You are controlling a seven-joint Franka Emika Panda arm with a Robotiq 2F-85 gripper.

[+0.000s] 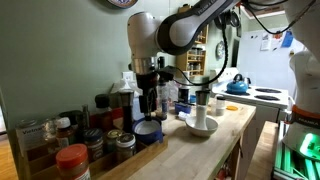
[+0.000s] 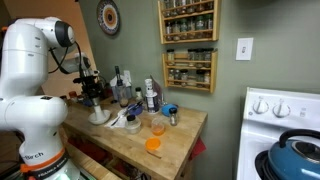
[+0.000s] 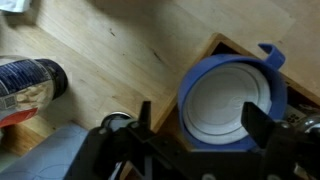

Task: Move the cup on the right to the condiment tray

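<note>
The dark-blue cup (image 3: 232, 100) with a pale inside stands upright just inside a corner of the light wood condiment tray (image 3: 222, 46). In an exterior view the cup (image 1: 148, 130) sits at the tray's end, beside the spice jars. My gripper (image 3: 203, 122) hangs right above the cup with its fingers spread wide; bare wood shows between one finger and the cup's wall. In both exterior views the gripper (image 1: 148, 104) (image 2: 92, 97) points straight down over the counter. The cup is hidden behind the arm in the exterior view with the wall rack.
A white bowl holding a narrow silver-and-white grinder (image 1: 202, 122) (image 2: 98, 115) stands on the wooden counter. Spice jars fill the tray, among them a red-lidded one (image 1: 72, 160); a jar (image 3: 30, 85) lies outside it. A blue kettle (image 2: 295, 155) sits on the stove, an orange thing (image 2: 152, 145) near the counter edge.
</note>
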